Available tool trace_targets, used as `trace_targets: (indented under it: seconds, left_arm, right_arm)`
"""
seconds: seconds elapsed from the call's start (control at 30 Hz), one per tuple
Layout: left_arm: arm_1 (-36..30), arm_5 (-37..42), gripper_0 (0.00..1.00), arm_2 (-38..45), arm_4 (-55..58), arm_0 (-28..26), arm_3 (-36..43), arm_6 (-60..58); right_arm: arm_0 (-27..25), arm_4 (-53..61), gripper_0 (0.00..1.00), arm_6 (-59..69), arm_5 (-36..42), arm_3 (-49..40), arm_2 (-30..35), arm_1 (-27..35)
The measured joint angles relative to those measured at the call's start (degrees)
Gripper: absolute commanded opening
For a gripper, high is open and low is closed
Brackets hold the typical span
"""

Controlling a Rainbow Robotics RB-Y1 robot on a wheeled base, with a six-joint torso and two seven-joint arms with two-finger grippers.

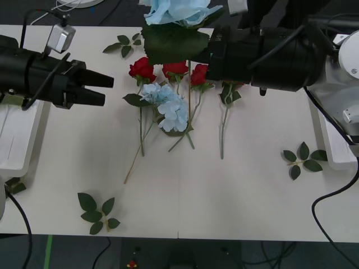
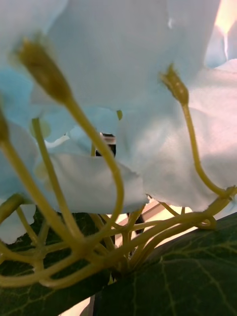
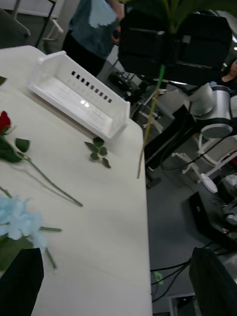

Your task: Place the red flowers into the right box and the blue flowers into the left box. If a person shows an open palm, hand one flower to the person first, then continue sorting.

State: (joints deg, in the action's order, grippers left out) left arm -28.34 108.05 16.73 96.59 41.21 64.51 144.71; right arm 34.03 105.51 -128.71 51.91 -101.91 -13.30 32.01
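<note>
My right gripper is shut on the stem of a blue flower and holds it high above the table's far middle. Its petals and big leaf hang close before the right wrist camera. A second blue flower lies on the table among three red flowers. Another green stem runs under my right arm. My left gripper hovers open at the left, pointing toward the flowers. The left box sits at the left edge, the right box at the right edge.
Loose green leaf sprigs lie at the front left, front right, far middle and by the left box. The right box stands near the table's rounded corner. Bare tabletop stretches along the front.
</note>
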Motion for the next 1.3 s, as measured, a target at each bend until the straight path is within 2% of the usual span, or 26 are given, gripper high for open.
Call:
trace_targets:
  seconds: [0.07, 0.17, 0.37, 0.5, 0.8, 1.17, 1.3]
  left_arm:
    - [0.1, 0.0, 0.85, -1.0, 1.8, -0.8, 0.0, 0.0]
    - [0.8, 0.0, 1.00, -2.0, 4.1, -1.1, 0.0, 0.0]
    - [3.4, -1.6, 1.00, -4.2, 7.1, -1.1, 0.0, 0.0]
    - [4.7, -5.9, 1.00, -7.2, 8.6, -1.1, 0.0, 0.1]
    - [4.8, -20.0, 1.00, -22.7, 13.1, -1.1, 0.0, 1.3]
    - [4.8, -21.4, 1.00, -25.4, 15.9, -1.1, 0.0, 1.6]
    - [4.8, -23.8, 1.00, -28.4, 18.4, -1.1, 0.0, 5.4]
  right_arm:
    - [0.3, 2.0, 0.00, -3.5, -0.7, 1.3, -1.3, 0.0]
    - [0.3, 3.8, 0.00, -4.9, -1.6, 2.1, -2.9, 0.0]
    - [0.3, 5.3, 0.00, -4.9, -3.2, 2.2, -4.5, 0.0]
    - [0.3, 6.9, 0.00, -4.9, -4.7, 2.2, -5.6, 0.0]
    - [0.3, 7.7, 0.00, -4.9, -5.5, 2.3, -6.5, 0.0]
    - [0.3, 8.1, 0.00, -4.9, -5.5, 2.3, -6.5, 0.0]
    - [0.3, 8.1, 0.00, -4.9, -5.5, 2.3, -6.5, 0.0]
